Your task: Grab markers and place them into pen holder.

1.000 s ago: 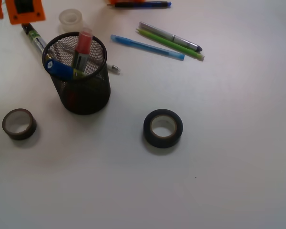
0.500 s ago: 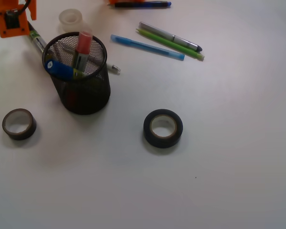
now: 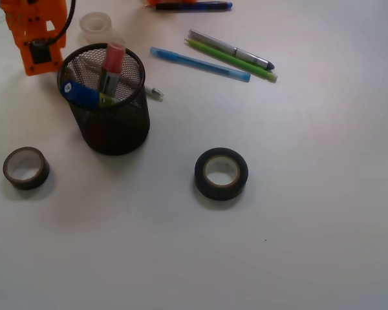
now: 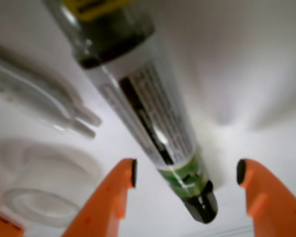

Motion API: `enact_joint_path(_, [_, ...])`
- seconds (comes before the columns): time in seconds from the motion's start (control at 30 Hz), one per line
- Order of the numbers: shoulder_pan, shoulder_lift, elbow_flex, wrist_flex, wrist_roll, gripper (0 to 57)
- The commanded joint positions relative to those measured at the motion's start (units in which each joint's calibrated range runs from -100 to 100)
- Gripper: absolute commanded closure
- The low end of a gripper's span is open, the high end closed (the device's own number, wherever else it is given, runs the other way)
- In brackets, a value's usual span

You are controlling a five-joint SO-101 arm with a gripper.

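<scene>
The black mesh pen holder (image 3: 113, 126) stands at the left and holds the red-capped marker (image 3: 112, 64) and the blue-capped marker (image 3: 81, 92). My orange gripper (image 3: 37, 55) is low over the table just left of and behind the holder, and it hides the black-capped marker in the front view. In the wrist view the black-capped marker (image 4: 148, 103) lies on the table between my jaws, its black end near the fingertips. The gripper (image 4: 186, 173) is open, with a gap on both sides of the marker.
A clear tape roll (image 3: 96, 24) lies behind the holder. Two dark tape rolls (image 3: 26, 167) (image 3: 221, 173) lie in front. Light-blue (image 3: 199, 64), green (image 3: 233, 59) and silver (image 3: 229, 49) pens lie at the back, a dark pen (image 3: 194, 6) at the top edge.
My gripper has come down and forward over the black-capped marker, which showed beside the holder before and is now covered in the front view.
</scene>
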Motion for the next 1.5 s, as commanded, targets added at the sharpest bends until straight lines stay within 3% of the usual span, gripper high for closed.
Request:
enact_joint_path(0.0, [-0.4, -0.4, 3.4, -4.2, -0.3, 34.3])
enact_joint_path(0.17, [-0.4, -0.4, 3.8, -4.7, -0.3, 34.4])
enact_joint_path(0.27, [-0.4, -0.1, 3.4, -4.8, -0.3, 38.0])
enact_joint_path(0.4, [-0.5, 0.3, 4.0, -6.5, -0.6, 46.1])
enact_joint_path(0.43, [-0.5, 0.4, 4.0, -6.5, -0.9, 49.1])
enact_joint_path(0.47, [-0.7, 0.4, 3.9, -6.6, -1.0, 55.8])
enact_joint_path(0.5, [-0.8, 0.4, 3.6, -6.6, -1.0, 57.4])
enact_joint_path(0.8, [-0.5, -0.5, 0.6, -5.3, -1.3, 57.0])
enact_joint_path(1.17, [2.2, -4.7, -36.1, 20.3, -4.8, 57.0])
enact_joint_path(1.3, [-2.7, -4.9, -46.9, 24.7, -8.4, 57.0])
enact_joint_path(1.47, [-14.5, -4.9, -64.0, 24.5, -16.3, 57.0])
